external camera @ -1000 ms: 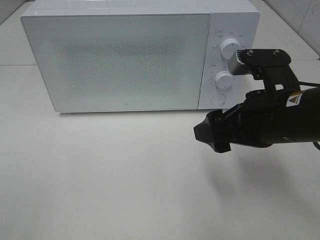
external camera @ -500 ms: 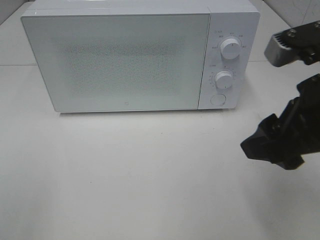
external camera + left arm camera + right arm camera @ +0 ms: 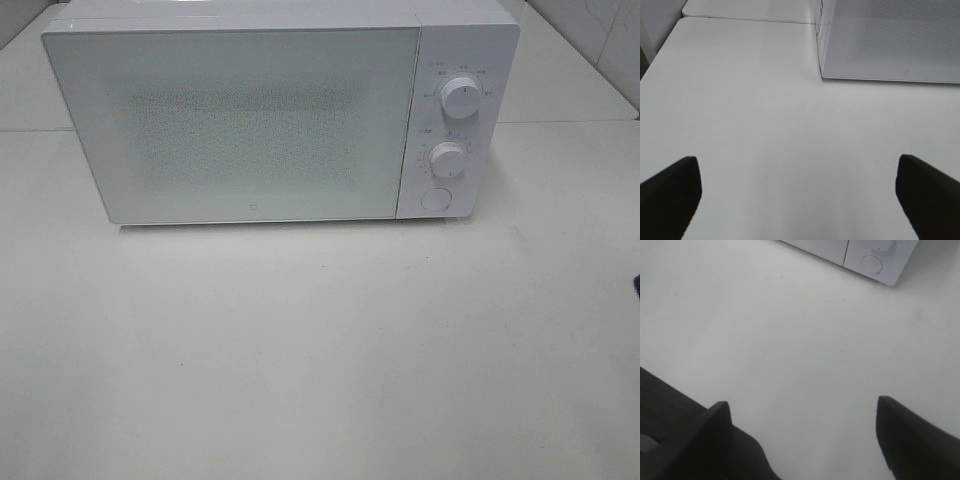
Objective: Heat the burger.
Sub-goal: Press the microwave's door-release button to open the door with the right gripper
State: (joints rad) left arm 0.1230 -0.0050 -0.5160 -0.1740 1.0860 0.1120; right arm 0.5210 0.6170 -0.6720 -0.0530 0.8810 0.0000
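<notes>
The burger is out of view in all three views. A white microwave stands at the back of the white table with its door closed. The left wrist view shows my left gripper open above bare tabletop, with the microwave's lower front corner ahead of it. My right gripper is open too, nothing between its dark fingers, and the microwave's control panel lies some way in front. In the exterior high view only a dark sliver of the right arm shows at the right edge.
The microwave's panel carries an upper knob, a lower knob and a round button. The white table stretches in front of it. A seam between table tops runs behind.
The right arm has pulled back from the microwave's knobs to the right and has almost left the exterior high view. The microwave door stays closed.
</notes>
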